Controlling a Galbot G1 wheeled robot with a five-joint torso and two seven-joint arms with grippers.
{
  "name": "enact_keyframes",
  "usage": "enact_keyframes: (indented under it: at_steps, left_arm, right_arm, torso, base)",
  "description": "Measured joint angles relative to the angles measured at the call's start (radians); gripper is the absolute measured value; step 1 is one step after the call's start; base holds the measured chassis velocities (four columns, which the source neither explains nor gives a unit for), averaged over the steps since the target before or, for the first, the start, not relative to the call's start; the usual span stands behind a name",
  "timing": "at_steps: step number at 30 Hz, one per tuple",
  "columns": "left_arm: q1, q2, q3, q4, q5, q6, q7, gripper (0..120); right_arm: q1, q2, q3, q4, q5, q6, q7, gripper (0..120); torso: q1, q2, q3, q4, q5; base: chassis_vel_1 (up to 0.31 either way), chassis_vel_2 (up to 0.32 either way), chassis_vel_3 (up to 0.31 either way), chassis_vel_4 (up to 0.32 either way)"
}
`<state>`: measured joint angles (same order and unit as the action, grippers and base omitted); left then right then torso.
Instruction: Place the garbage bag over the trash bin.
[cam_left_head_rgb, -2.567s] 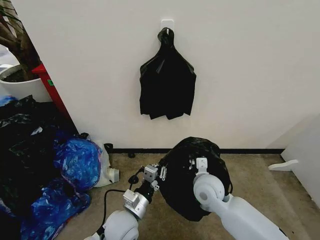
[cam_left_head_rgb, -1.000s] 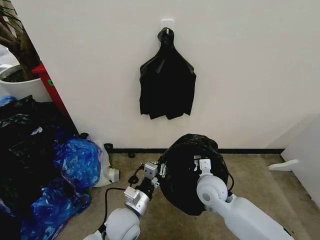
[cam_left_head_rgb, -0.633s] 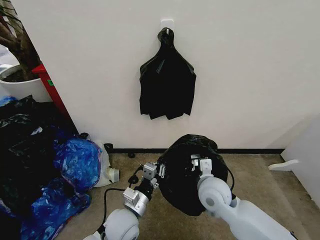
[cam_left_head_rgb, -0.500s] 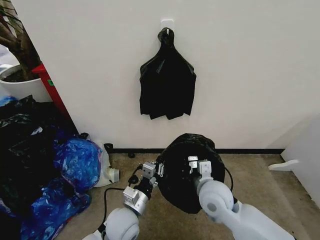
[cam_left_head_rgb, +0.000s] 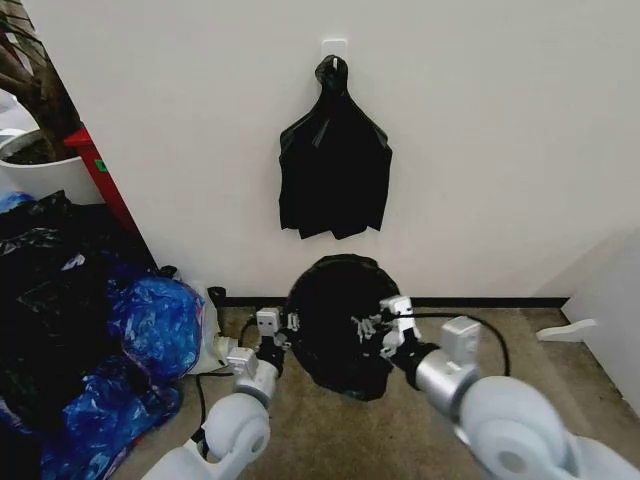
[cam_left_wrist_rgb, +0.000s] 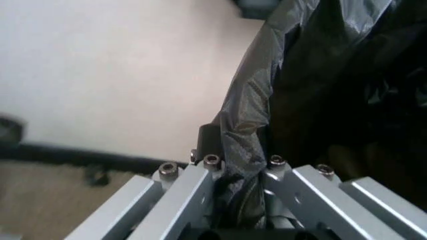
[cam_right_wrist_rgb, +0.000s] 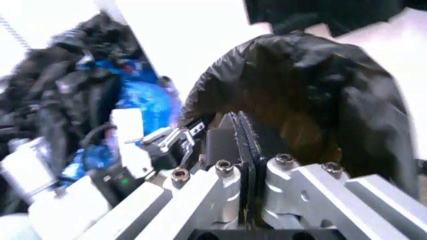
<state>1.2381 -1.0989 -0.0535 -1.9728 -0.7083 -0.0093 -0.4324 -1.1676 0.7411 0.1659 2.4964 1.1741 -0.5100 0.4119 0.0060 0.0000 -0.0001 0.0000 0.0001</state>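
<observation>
Garbage bag (cam_left_head_rgb: 335, 320) held by the left end effector only: left end effector (cam_left_head_rgb: 283, 325) clamps its 9 o'clock edge, right end effector (cam_left_head_rgb: 385, 328) is shut on nothing, over the bag's mouth. Blue plastic bags (cam_left_head_rgb: 155, 325) at 9 o'clock.

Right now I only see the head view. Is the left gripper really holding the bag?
Observer: Yes. In the left wrist view, a fold of the bag is pinched in the left gripper.
Operator: And the right one?
Observer: The right wrist view has the right gripper shut and empty, in front of the bag's mouth.
Operator: Is the bag open?
Observer: Yes. From that wrist its mouth gapes, with a hollow inside.
</observation>
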Motion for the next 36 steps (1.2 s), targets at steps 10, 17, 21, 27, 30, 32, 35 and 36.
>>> enact_keyframes:
  at_steps: [10,17,21,27,30,32,35,36]
  left_arm:
    - [-0.034,-0.014,-0.047,-0.040,-0.265,0.033,-0.108,1]
    - [-0.036,0.010,-0.063,-0.048,-0.396,0.043,-0.145,1]
    - [-0.040,0.010,-0.067,-0.051,-0.461,0.045,-0.166,1]
    - [-0.056,0.007,-0.071,-0.058,-0.550,0.047,-0.191,1]
    - [-0.059,0.008,-0.072,-0.063,-0.569,0.048,-0.197,1]
    - [-0.059,0.009,-0.073,-0.070,-0.585,0.049,-0.201,1]
    - [-0.059,0.012,-0.073,-0.081,-0.597,0.050,-0.203,1]
    - [-0.059,0.012,-0.073,-0.081,-0.597,0.050,-0.203,1]
  right_arm:
    - [-0.158,-0.040,0.116,-0.020,0.009,0.074,-0.098,36]
    - [-0.247,-0.024,0.278,-0.025,0.168,0.054,-0.151,61]
    - [-0.299,-0.018,0.329,-0.054,0.195,0.040,-0.180,75]
    - [-0.379,0.008,0.383,-0.154,0.200,0.030,-0.265,97]
    - [-0.383,0.017,0.383,-0.171,0.218,0.029,-0.264,100]
    - [-0.379,0.026,0.378,-0.190,0.226,0.029,-0.259,100]
    - [-0.360,0.033,0.368,-0.233,0.225,0.033,-0.256,100]
    - [-0.360,0.033,0.368,-0.233,0.225,0.033,-0.256,100]
  torso:
    - [0.000,0.000,0.000,-0.0004,0.0001]
    - [0.000,0.000,0.000,-0.0001,-0.0003]
    - [0.000,0.000,0.000,-0.0002,0.0000]
    - [0.000,0.000,0.000,-0.0005,0.0001]
    - [0.000,0.000,0.000,-0.0004,0.0000]
    - [0.000,0.000,0.000,-0.0004,-0.0002]
    - [0.000,0.000,0.000,-0.0002,0.0000]
    - [0.000,0.000,0.000,-0.0002,0.0000]
  base:
    - [0.000,0.000,0.000,0.000]
    - [0.000,0.000,0.000,0.000]
    - [0.000,0.000,0.000,0.000]
    - [0.000,0.000,0.000,0.000]
    - [0.000,0.000,0.000,0.000]
    - [0.000,0.000,0.000,0.000]
    - [0.000,0.000,0.000,0.000]
    - [0.000,0.000,0.000,0.000]
